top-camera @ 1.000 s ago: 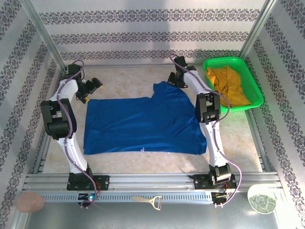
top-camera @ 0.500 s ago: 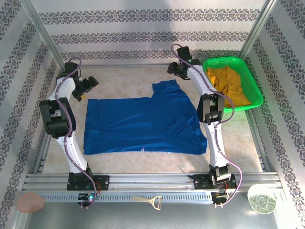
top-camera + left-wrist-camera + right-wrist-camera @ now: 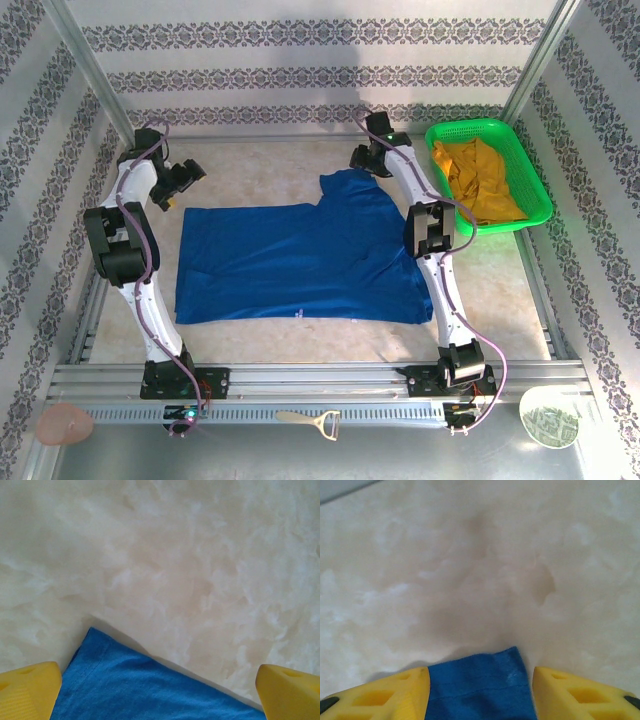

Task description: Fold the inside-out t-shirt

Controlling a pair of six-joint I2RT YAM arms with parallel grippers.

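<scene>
The inside-out t-shirt (image 3: 300,260) lies spread flat, royal blue, across the middle of the table. One sleeve sticks out toward the back (image 3: 350,185). My left gripper (image 3: 183,180) hovers open just past the shirt's far left corner. In the left wrist view that corner (image 3: 150,690) lies between the widely spread yellow fingertips (image 3: 27,690). My right gripper (image 3: 362,158) is open at the back sleeve. In the right wrist view the sleeve's hemmed edge (image 3: 480,687) lies flat between the yellow fingers (image 3: 385,695), which are not pinching it.
A green basket (image 3: 530,170) holding a mustard-yellow garment (image 3: 480,180) stands at the back right, close to the right arm. Metal frame posts and patterned walls enclose the table. On the near ledge lie a bottle opener (image 3: 312,422), a pink lump (image 3: 65,423) and a round dish (image 3: 548,418).
The right gripper has opened and let go of the sleeve, lifting back then settling by its edge. The left gripper drew slightly left and back. The shirt lies as before.
</scene>
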